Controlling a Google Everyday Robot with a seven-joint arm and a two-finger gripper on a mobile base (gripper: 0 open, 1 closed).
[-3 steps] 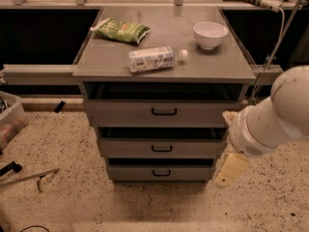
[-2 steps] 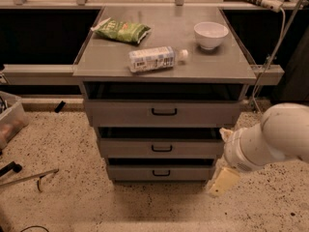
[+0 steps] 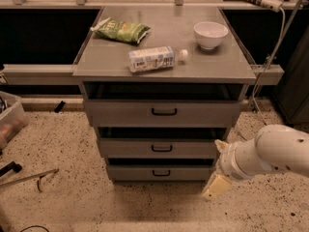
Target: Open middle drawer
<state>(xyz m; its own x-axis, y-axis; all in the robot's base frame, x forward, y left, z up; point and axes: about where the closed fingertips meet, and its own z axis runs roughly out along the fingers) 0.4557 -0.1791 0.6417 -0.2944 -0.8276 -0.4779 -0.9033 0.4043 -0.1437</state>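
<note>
— Left of the jaws, at their height: middle drawer (image 3: 125, 149), its loop handle (image 3: 161, 148) untouched, well apart from the gripper (image 3: 213, 169).
— Jaws?
— Spread, pinching nothing, just off the right end of that drawer's front.
— Room?
— Bare speckled floor (image 3: 96, 197) below and leftward, before the drawer fronts. Overhead, top drawer (image 3: 120, 114) and the tabletop (image 3: 164, 74) edge jutting out; up there a bowl (image 3: 210, 34), a lying bottle (image 3: 152, 59), a green bag (image 3: 120, 30). Up and rightward, a hanging cable (image 3: 270, 66).

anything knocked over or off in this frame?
Only the bottle: it lies on its side on the cabinet top, between the chip bag and bowl. Middle drawer looks square. Hand sits low, right of the drawers.
</note>
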